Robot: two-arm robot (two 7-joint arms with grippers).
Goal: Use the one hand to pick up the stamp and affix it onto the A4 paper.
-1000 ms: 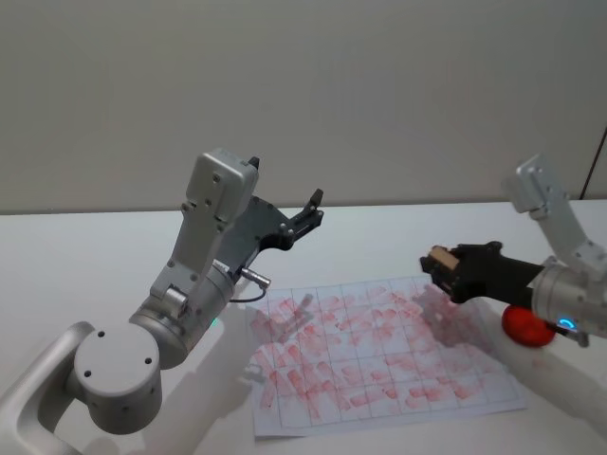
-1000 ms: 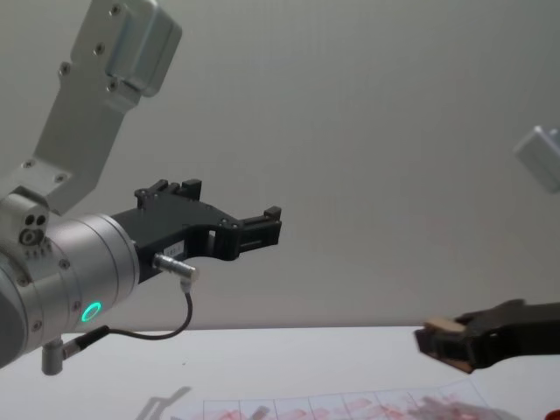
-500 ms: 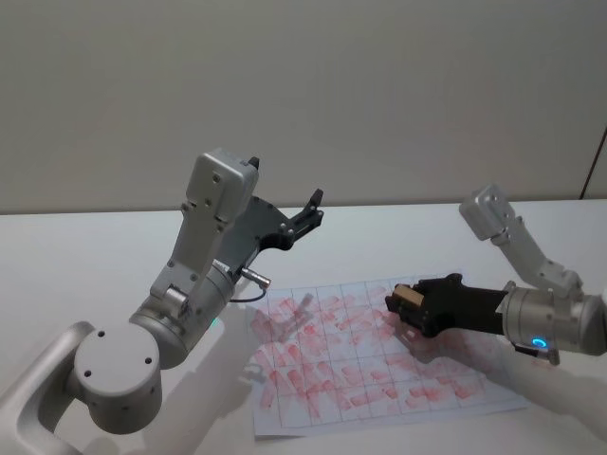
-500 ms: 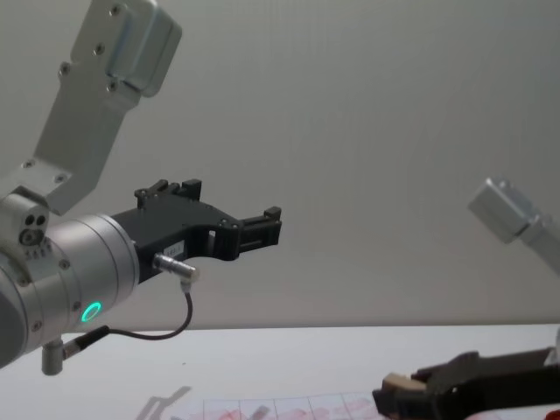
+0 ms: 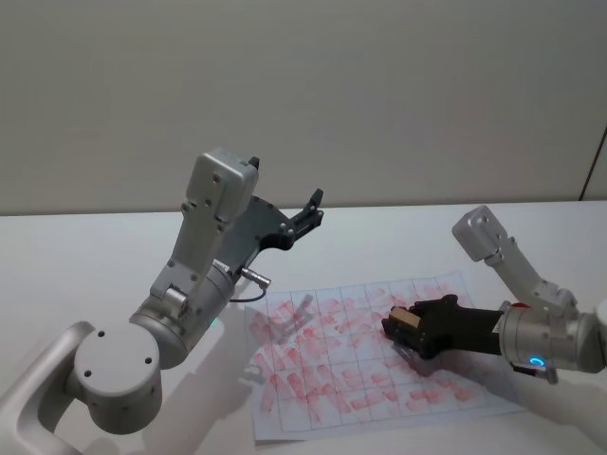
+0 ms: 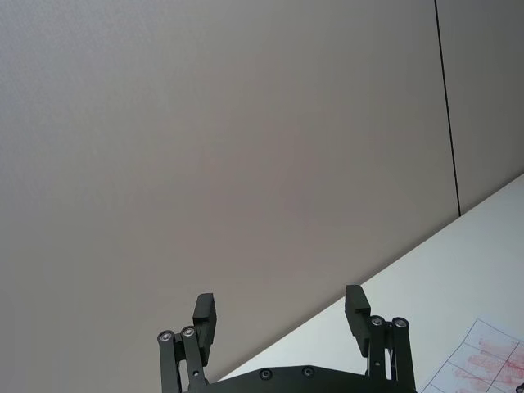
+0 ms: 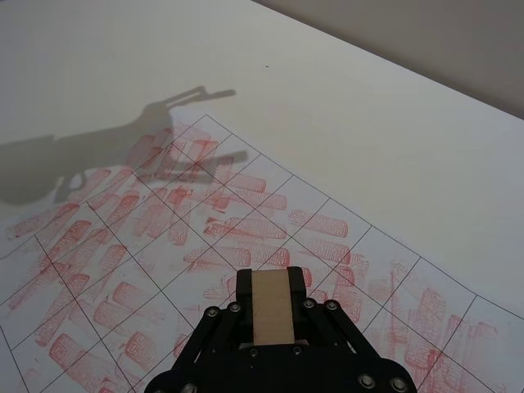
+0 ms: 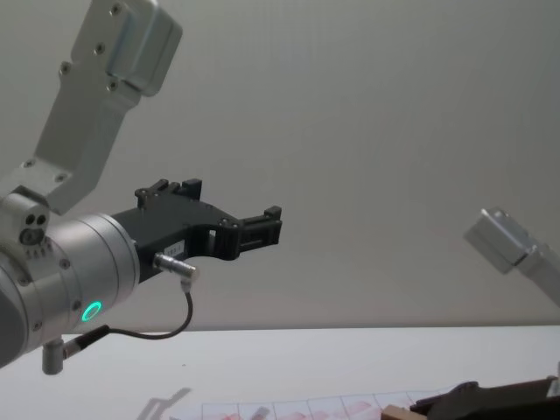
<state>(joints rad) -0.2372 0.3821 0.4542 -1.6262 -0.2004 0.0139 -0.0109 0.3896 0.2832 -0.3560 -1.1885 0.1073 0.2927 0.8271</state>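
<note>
The tan wooden stamp is clamped between the black fingers of my right gripper, low over the middle-right boxes of the A4 paper. From the right wrist, the stamp shows as a tan block held by my right gripper, with the red-smudged grid of the A4 paper just below it. I cannot tell whether the stamp touches the sheet. My left gripper is raised above the table's far side, open and holding nothing; it appears as the left gripper against the wall and as the left gripper in the chest view.
The white table spreads around the sheet. My left arm's big grey elbow stands at the paper's left side and throws a shadow on it. A plain wall lies behind the table.
My right gripper has carried the stamp leftward and down, from above the paper's right edge to low over its middle-right boxes. The left arm has not moved.
</note>
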